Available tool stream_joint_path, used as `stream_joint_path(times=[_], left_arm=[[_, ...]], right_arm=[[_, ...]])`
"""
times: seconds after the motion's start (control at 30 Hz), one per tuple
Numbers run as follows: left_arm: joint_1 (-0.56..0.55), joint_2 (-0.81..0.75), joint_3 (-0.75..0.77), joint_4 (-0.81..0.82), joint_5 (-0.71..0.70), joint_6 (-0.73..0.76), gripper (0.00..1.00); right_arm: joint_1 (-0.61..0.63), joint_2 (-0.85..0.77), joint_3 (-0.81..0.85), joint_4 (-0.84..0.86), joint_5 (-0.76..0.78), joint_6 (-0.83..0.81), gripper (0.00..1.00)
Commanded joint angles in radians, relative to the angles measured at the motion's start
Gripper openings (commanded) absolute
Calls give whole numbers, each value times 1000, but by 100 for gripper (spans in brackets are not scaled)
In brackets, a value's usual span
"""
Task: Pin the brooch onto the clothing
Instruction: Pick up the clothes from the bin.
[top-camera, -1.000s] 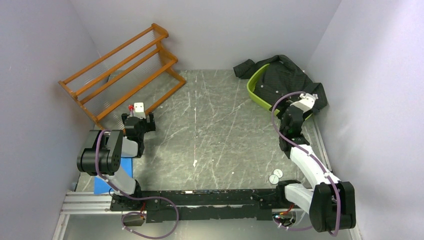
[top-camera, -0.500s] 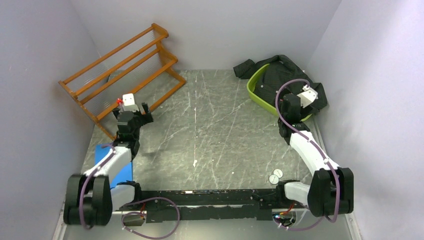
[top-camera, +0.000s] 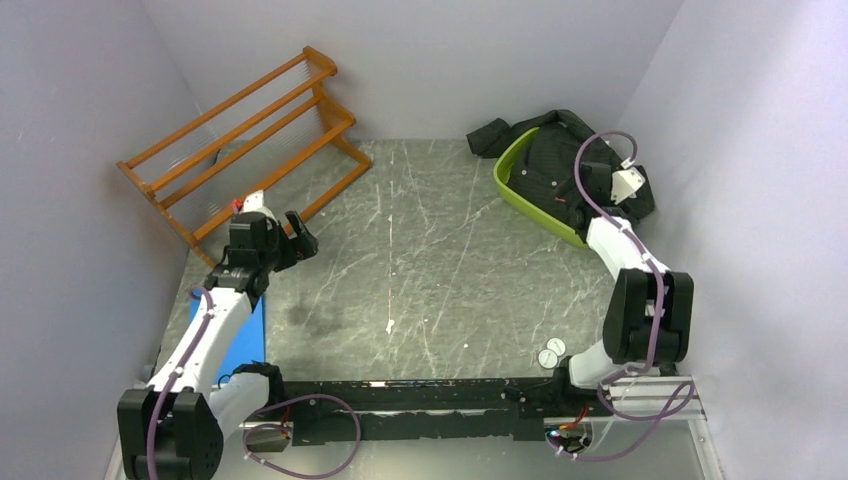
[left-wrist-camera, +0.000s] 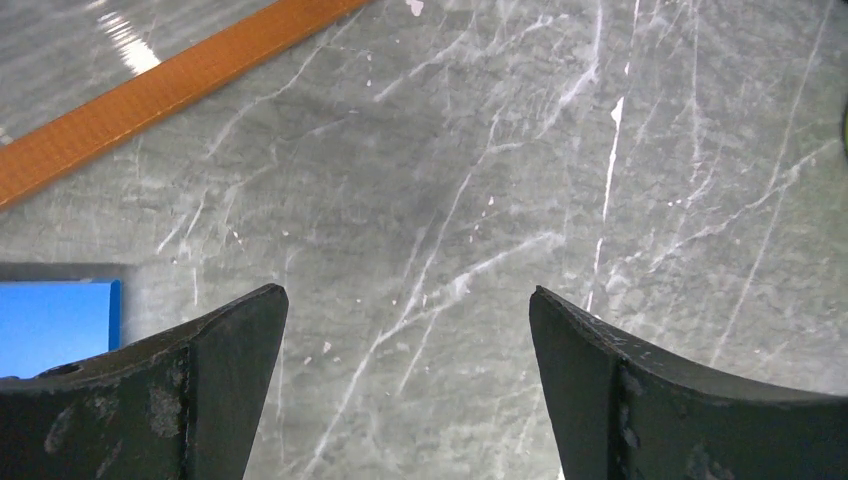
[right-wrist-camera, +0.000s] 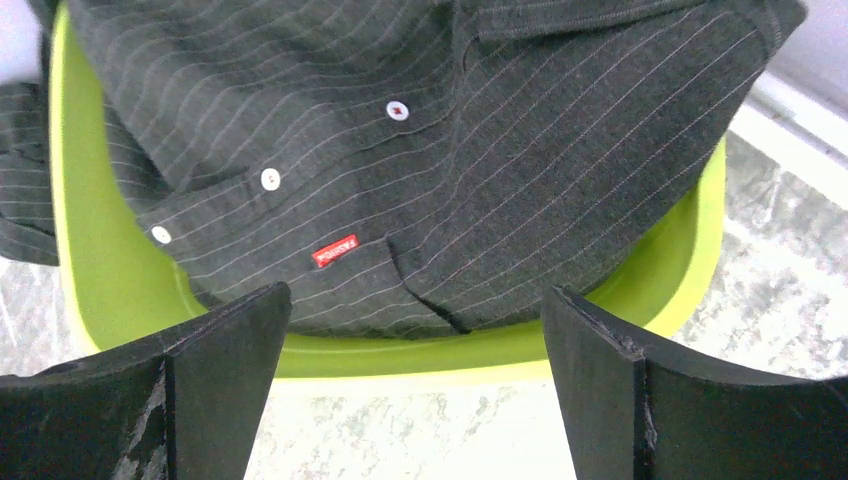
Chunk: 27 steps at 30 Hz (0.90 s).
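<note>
Right gripper (right-wrist-camera: 412, 295) advanced, spread wide, shirt (right-wrist-camera: 560, 150) in green tub (right-wrist-camera: 690, 265) just ahead

- A wooden rack (top-camera: 245, 140) of orange-brown slats, with 2 tiers, stands at the far left corner of the table, set at a slant to the walls.
- A lime-green tub (top-camera: 510, 175) sits at the far right corner, near the right wall.
- A flat blue sheet (left-wrist-camera: 50, 320) lies by the left edge, near the rack's foot.
- The tabletop (top-camera: 420, 260) is grey, marbled with pale veins.
</note>
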Motion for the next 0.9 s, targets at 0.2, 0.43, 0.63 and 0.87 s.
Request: stream_joint_path(times=[0.2, 0.43, 0.63, 0.87], left_arm=[[6, -166, 96, -110, 68, -111, 96], [6, -114, 157, -134, 107, -95, 97], [8, -59, 218, -137, 112, -42, 96], [8, -31, 235, -139, 91, -32, 96]], right_arm=[[-89, 180, 206, -170, -133, 58, 97], [-91, 283, 274, -200, -171, 33, 64], [-91, 235, 271, -179, -186, 12, 1], [-90, 107, 327, -184, -224, -5, 0]])
